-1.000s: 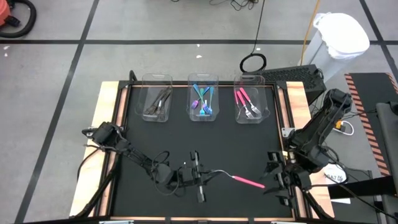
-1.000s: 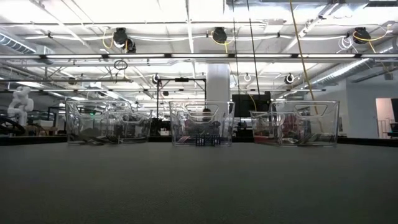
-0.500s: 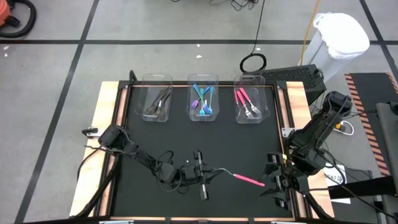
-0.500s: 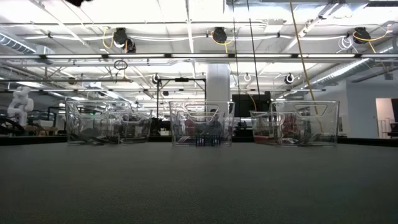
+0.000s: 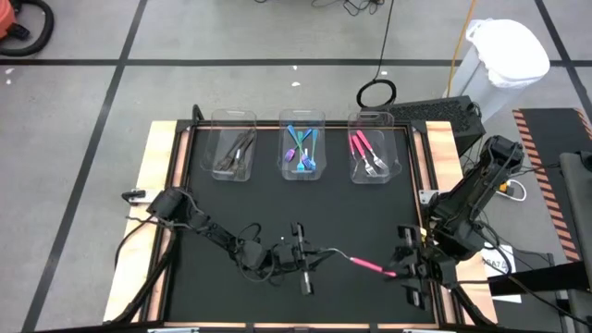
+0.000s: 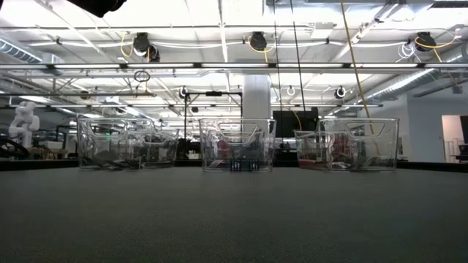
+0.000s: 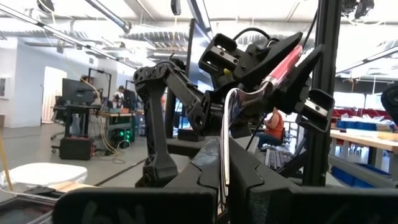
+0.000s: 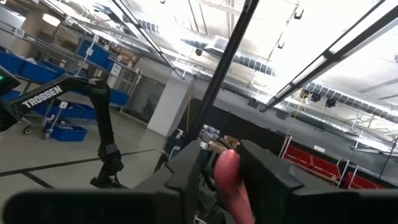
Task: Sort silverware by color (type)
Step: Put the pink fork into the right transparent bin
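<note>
**Pink fork passes between the two grippers**

High view: the left gripper (image 5: 310,264) has slid rightward since a second ago, clamped on the silver tines of the pink fork (image 5: 356,262). The right gripper (image 5: 400,268) now reaches the fork's pink handle, which earlier lay clear of it.

Low view: the three clear bins (image 6: 238,145) at the table's far edge are unchanged.

Left wrist view: the fork rises from the closed fingers into the right gripper.

Right wrist view: the pink handle sits between the right fingers (image 8: 264,177), which have narrowed around it.

Robotics lab: ceiling ducts (image 6: 241,67), workbenches (image 7: 364,140)
</note>
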Motion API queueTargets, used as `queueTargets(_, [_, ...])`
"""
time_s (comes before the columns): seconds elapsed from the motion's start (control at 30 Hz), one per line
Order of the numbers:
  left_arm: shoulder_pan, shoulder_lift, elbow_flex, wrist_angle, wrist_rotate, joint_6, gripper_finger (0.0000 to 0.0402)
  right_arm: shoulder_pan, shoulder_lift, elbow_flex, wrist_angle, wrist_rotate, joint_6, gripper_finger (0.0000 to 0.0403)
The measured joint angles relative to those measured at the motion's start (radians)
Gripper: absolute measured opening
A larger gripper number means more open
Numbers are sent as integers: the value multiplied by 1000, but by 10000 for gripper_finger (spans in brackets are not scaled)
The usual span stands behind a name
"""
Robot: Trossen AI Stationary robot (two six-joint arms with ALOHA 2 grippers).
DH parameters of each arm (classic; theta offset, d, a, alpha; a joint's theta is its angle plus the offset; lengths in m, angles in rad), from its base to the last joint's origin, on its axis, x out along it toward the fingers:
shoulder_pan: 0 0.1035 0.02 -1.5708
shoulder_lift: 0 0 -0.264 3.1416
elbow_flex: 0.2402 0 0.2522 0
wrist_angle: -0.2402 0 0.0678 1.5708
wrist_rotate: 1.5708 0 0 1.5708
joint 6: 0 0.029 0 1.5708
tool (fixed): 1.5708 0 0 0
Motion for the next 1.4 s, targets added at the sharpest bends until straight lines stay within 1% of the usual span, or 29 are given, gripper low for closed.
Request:
queueTargets(0.2, [-1,0,0,-6,0,3,5,-1,-2,1,-8,19,-15,33])
queueTargets(0.37, [0,0,0,-26,-9,3,6,1,-1,2,-6,62,-20,31])
queueTargets(0.47, [1,0,0,-31,-11,19,21,1,-1,2,-7,72,-20,31])
queueTargets(0.53, [1,0,0,-49,-4,15,43,1,0,1,-11,75,-17,29])
queueTargets(0.6, [1,-1,1,-51,-4,21,74,1,2,1,-18,76,-14,28])
queueTargets(0.67, [-1,-8,1,-57,-4,23,112,3,-2,0,-18,77,-13,28])
queueTargets(0.77, [-4,-29,1,-99,-15,19,181,4,-7,0,-18,80,-6,28])
queueTargets(0.9, [-23,-68,1,-208,-95,21,274,21,-23,0,-25,135,-27,28])
queueTargets(1.0, [-50,-123,1,-331,-183,19,318,35,-49,0,-37,208,-54,28])
queueTargets(1.1, [-85,-185,1,-450,-297,20,331,38,-88,0,-61,306,-64,28])
queueTargets(1.2, [-120,-246,1,-568,-364,19,333,27,-145,0,-83,407,-89,28])
queueTargets(1.3, [-149,-297,1,-664,-372,-1,334,-4,-215,19,-136,493,-108,28])
queueTargets(1.4, [-168,-335,1,-764,-371,-31,334,-37,-294,53,-268,520,-98,28])
